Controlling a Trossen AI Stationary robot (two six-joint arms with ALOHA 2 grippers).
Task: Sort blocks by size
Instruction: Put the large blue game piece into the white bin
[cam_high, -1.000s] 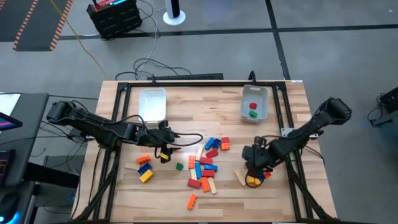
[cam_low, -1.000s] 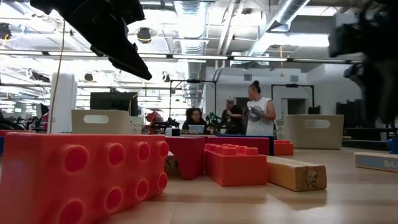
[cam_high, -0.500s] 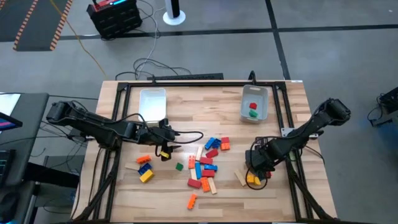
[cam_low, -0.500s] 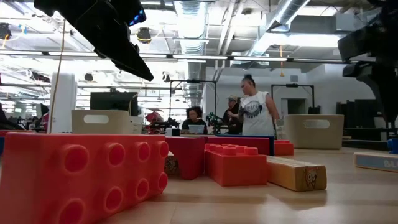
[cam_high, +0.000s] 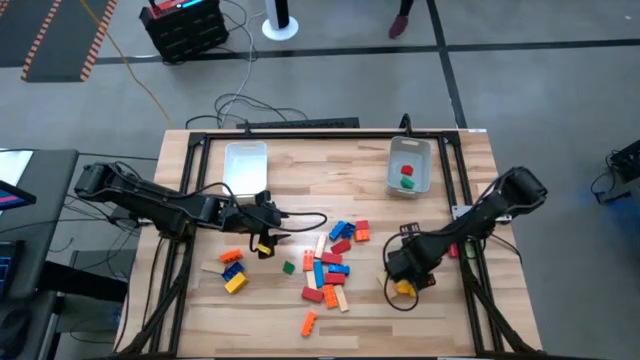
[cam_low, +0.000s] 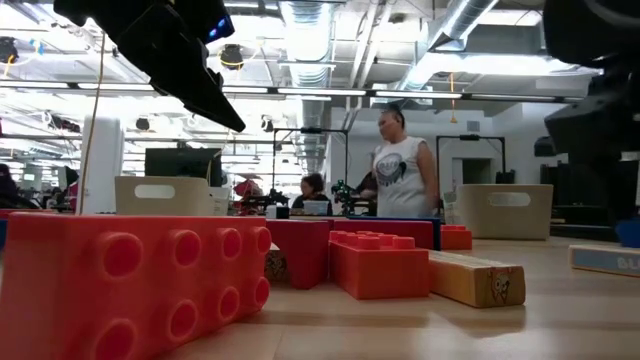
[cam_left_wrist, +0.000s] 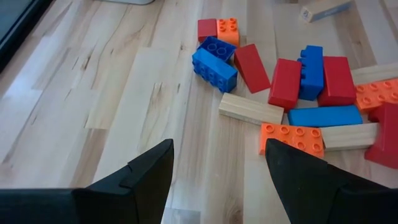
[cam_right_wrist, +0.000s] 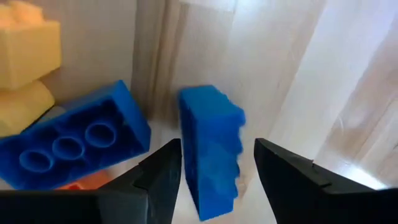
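Several blocks (cam_high: 330, 262) in red, blue, orange and tan lie loose at the table's middle, and a few more (cam_high: 230, 270) lie to their left. My left gripper (cam_left_wrist: 217, 180) hangs open above bare wood, left of the middle heap (cam_left_wrist: 292, 87). My right gripper (cam_high: 403, 270) points down near the table's right near corner, open. Its fingers stand on either side of a small blue block (cam_right_wrist: 211, 155) that rests on its edge. Beside that block lie a longer blue block (cam_right_wrist: 74, 146), hollow side showing, and a yellow block (cam_right_wrist: 28, 46). My right gripper comes from above with one finger (cam_right_wrist: 163, 177) close against the small blue block's side (cam_right_wrist: 189, 149) and the other finger (cam_right_wrist: 286, 171) apart from it. Whether the near finger touches the block, I cannot tell. The block rests on the table.
Two clear bins stand at the far side: one (cam_high: 245, 165) at the left, one (cam_high: 410, 165) at the right holding a red and a green block. A black cable (cam_high: 300, 222) loops by my left gripper. Black frame rails (cam_high: 470, 290) border the table. People stand in the room beyond.
My right gripper has sunk toward the blocks at the table's right near corner, shifted slightly toward the table's right edge and rolled about its own axis. A person in the room behind has walked toward the left.
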